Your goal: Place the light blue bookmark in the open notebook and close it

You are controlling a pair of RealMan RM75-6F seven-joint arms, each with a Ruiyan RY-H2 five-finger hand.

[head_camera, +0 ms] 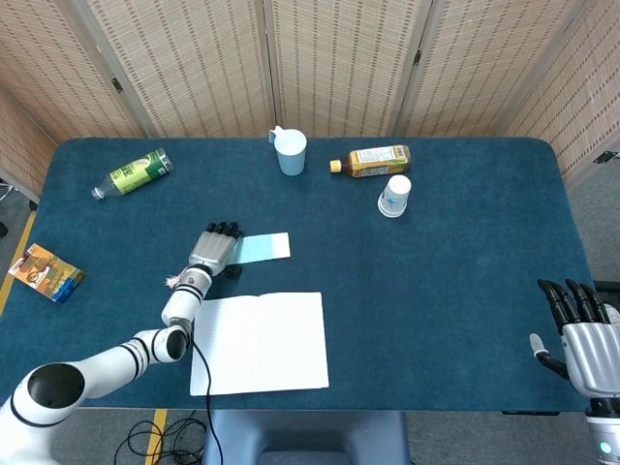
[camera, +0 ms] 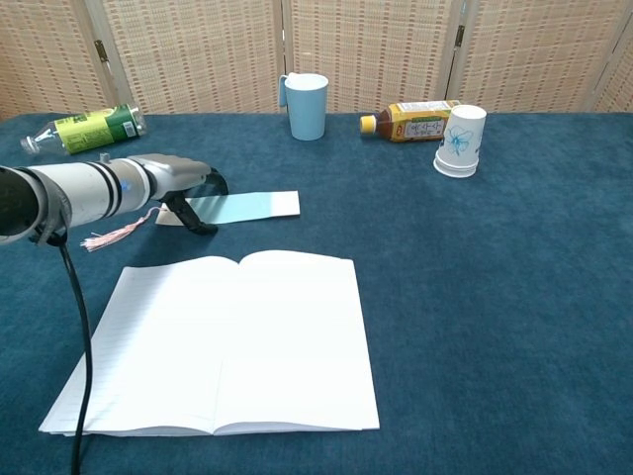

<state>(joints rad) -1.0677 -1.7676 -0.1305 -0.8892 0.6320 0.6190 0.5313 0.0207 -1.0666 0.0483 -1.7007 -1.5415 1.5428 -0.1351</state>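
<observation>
Blue felt covers the worktop [head_camera: 465,242], and at its far left edge a small orange-and-green packet [head_camera: 46,273] lies flat. Behind it, near the back left corner, a green-labelled plastic bottle [head_camera: 134,173] lies on its side. The left hand [head_camera: 214,250] rests palm-down on the left end of the light blue bookmark [head_camera: 263,248], its dark fingertips pressing the strip against the felt; the chest view shows the fingers [camera: 194,220] arched over that end, but whether they actually pinch the strip cannot be told. A pink tassel [camera: 111,236] trails from the bookmark's covered end toward the left. The bookmark lies flat on the worktop, just behind the open notebook [head_camera: 260,342] and apart from it, not on the pages. The notebook lies open with blank white pages near the front edge of the worktop. Further back, a light blue mug [head_camera: 290,152] stands upright by the rear edge. To its right an amber tea bottle [head_camera: 372,161] lies on its side, and just in front of it a white paper cup [head_camera: 393,196] sits upside down. At the far right front corner, the right hand [head_camera: 584,339] hangs beside the worktop, fingers apart and holding nothing.
</observation>
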